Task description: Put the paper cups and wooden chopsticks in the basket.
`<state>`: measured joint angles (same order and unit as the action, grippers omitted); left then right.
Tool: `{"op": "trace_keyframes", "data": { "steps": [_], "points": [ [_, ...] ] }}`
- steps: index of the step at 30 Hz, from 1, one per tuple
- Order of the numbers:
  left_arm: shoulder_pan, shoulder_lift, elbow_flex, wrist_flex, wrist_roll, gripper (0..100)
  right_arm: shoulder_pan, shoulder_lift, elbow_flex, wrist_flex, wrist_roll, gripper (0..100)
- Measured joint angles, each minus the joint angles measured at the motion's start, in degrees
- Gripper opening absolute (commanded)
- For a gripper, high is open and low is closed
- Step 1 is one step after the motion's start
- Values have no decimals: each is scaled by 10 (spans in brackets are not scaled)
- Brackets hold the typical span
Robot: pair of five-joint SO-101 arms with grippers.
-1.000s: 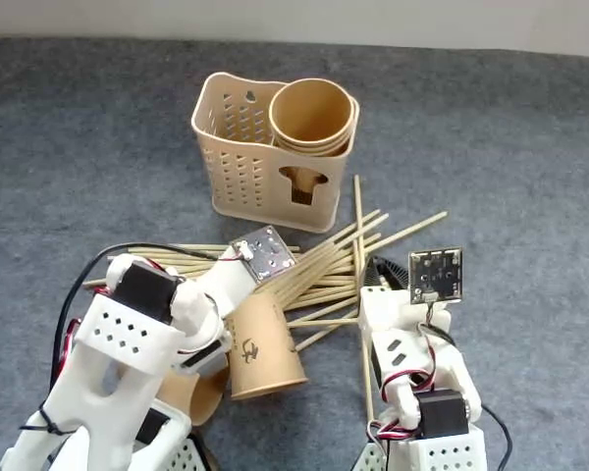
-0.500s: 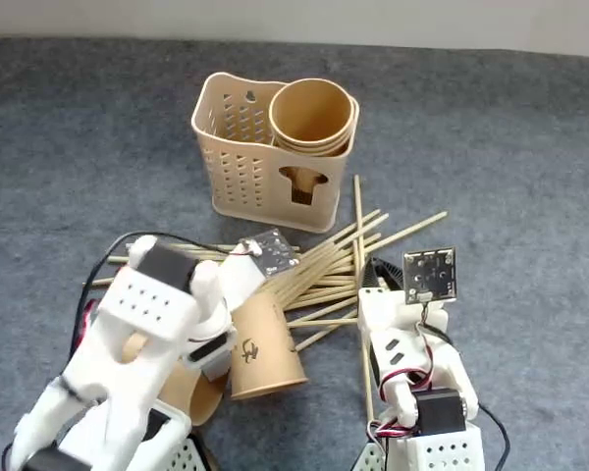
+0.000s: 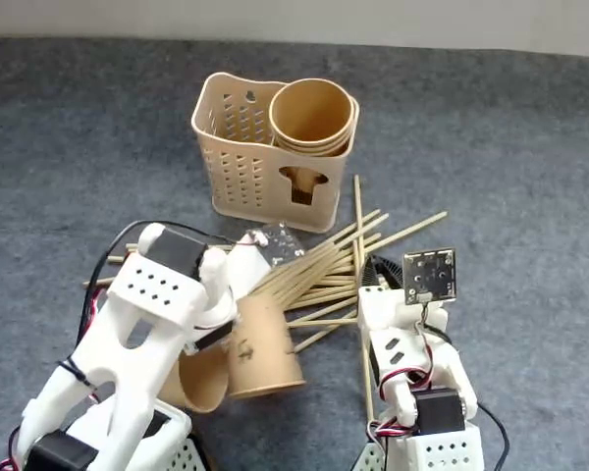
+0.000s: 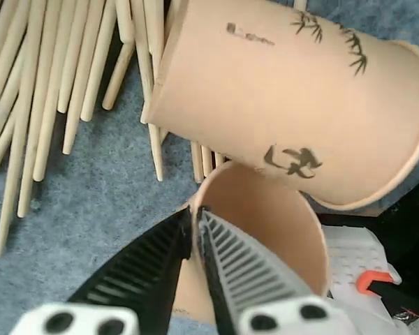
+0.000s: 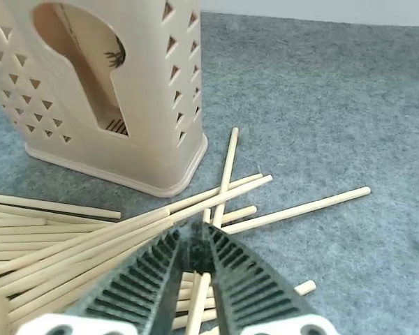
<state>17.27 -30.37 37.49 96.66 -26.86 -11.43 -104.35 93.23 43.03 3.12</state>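
Left gripper pinches a paper cup by its rim.
Right gripper — jaws pressed together — hangs over the chopsticks, near the basket.

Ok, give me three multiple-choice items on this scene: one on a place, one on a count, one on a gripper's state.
1. Where does the stack of brown paper cups sit?
A. in the right compartment of the beige perforated plastic basket
B. in its left compartment
C. on the grey carpet

2. How many paper cups lie outside the basket?
A. one
B. two
C. four

3. What is the left gripper doing?
A. hanging open over the wooden chopsticks
B. shut on the basket's rim
C. shut on the rim of the second loose cup

Answers:
1 A: the high view shows the stack standing in that side of the basket.
2 B: the printed cup lies on its side with the second loose cup against it.
3 C: the left wrist view shows its jaws pinching that cup's wall.
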Motion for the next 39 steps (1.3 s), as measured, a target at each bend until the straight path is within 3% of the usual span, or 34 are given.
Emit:
{"op": "trace_keyframes", "data": {
  "steps": [19,34,39],
  "points": [
    [-112,0,-233,33,-44,10,0,0,0,-1,0,7],
    [-109,4,-458,35,166,10,0,0,0,-1,0,7],
    [-67,4,-525,25,224,10,0,0,0,-1,0,7]
  ]
}}
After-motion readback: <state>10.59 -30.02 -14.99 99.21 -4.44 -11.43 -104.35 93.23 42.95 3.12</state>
